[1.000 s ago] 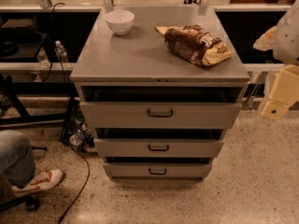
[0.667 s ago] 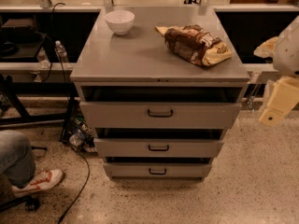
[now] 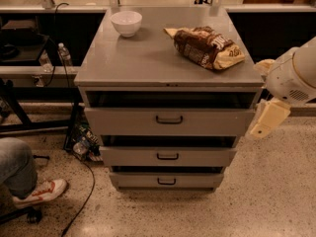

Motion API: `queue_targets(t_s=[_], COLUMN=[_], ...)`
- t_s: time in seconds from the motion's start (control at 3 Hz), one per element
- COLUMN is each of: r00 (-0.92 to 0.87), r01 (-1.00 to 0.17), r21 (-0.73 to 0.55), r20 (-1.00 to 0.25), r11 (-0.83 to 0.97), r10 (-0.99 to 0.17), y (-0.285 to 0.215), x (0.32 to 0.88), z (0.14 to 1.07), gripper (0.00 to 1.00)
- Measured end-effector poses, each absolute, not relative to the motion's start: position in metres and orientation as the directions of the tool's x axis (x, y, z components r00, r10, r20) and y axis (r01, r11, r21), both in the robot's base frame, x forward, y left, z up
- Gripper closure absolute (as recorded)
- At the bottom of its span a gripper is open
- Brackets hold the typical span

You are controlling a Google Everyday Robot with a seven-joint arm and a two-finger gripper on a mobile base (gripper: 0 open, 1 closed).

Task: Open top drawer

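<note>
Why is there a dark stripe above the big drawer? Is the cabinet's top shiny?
Camera view: the stripe above the top drawer is shadow, since the cabinet top blocks the overhead light. Camera view: that top shows only a soft sheen near the white bowl. Camera view: the gripper, at the right beside the cabinet, is brightly lit.
</note>
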State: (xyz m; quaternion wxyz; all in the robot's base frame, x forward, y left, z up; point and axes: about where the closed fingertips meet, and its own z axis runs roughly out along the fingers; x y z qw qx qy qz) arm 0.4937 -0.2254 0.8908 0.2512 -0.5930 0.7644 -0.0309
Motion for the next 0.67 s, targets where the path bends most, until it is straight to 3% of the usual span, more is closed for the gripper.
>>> queue_targets(t_s=[0.67], r00=[-0.184], r01=[-0.891], r21=[-0.351], r20=[-0.304], r11=[0.290], r10=[-0.935], y=[-0.233], x=[0.496], z=[0.860], gripper=[0.00])
